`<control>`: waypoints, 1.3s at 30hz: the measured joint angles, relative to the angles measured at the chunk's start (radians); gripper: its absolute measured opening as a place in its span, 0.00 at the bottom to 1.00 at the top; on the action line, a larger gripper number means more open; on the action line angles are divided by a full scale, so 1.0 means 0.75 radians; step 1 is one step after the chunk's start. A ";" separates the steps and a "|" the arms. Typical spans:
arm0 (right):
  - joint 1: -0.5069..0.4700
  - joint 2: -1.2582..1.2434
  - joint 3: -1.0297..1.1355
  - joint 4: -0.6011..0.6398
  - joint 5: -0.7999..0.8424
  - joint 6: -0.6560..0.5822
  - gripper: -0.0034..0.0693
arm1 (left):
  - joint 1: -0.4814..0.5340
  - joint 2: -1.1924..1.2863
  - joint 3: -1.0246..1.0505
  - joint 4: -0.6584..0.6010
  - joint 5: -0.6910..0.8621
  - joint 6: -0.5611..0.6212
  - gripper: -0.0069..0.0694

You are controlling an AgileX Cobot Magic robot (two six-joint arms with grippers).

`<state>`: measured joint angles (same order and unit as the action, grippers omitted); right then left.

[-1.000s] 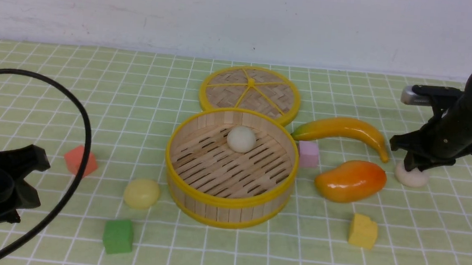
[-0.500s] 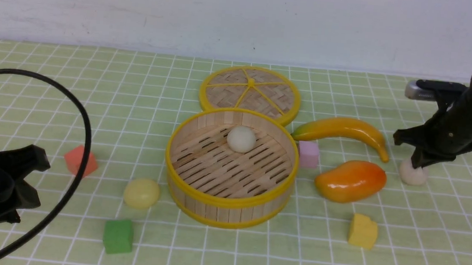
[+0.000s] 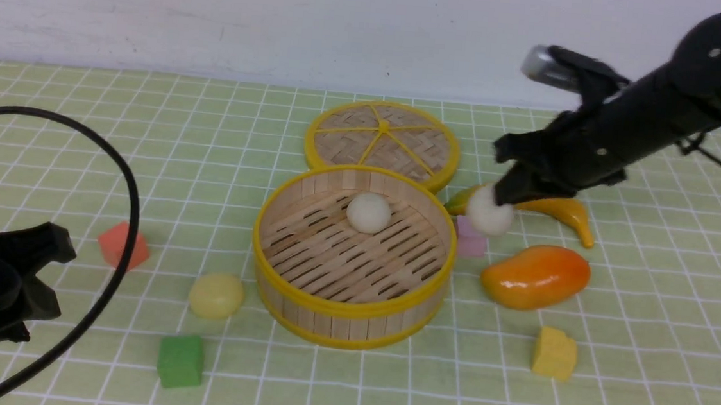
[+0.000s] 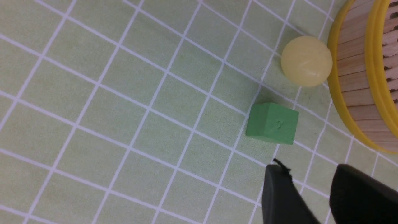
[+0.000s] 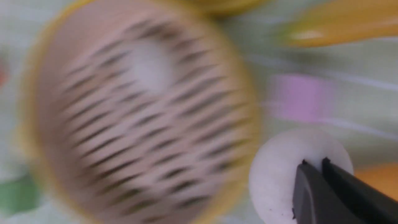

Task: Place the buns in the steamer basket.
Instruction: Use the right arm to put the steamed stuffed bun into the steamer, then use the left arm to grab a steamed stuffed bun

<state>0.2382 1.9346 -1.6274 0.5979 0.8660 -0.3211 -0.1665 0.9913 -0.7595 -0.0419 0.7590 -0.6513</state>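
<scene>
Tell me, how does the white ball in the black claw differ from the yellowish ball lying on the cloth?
The white bun is off-white; the yellow bun is pale yellow. The white bun is pinched in the right gripper, off the cloth; the yellow bun lies on it untouched. The white bun is right of the steamer basket, the yellow bun at its front left. Both are small, smooth, round, outside the basket.
</scene>
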 joint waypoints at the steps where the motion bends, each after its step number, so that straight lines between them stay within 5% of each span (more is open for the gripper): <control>1: 0.042 0.010 0.000 0.026 -0.013 -0.028 0.05 | 0.000 0.000 0.000 0.001 0.000 0.000 0.40; 7: 0.176 0.089 0.000 0.060 -0.113 -0.056 0.05 | 0.000 0.000 0.000 0.001 0.000 0.000 0.40; 16: 0.187 0.198 0.001 -0.036 -0.188 -0.049 0.10 | 0.000 0.000 0.000 0.001 0.000 0.000 0.40; 21: 0.187 0.196 0.001 -0.058 -0.198 -0.006 0.22 | 0.000 0.000 0.000 0.001 0.001 0.000 0.40; 31: 0.187 0.024 0.001 -0.082 -0.153 0.000 0.66 | 0.000 0.098 -0.005 -0.004 -0.271 0.003 0.40; 39: 0.187 -0.233 0.003 -0.271 0.094 -0.052 0.72 | 0.000 0.366 -0.243 -0.071 -0.204 0.210 0.40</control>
<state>0.3787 1.7599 -1.6255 0.3947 0.9364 -0.3604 -0.1665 1.2654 -0.9417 -0.0948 0.6057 -0.4935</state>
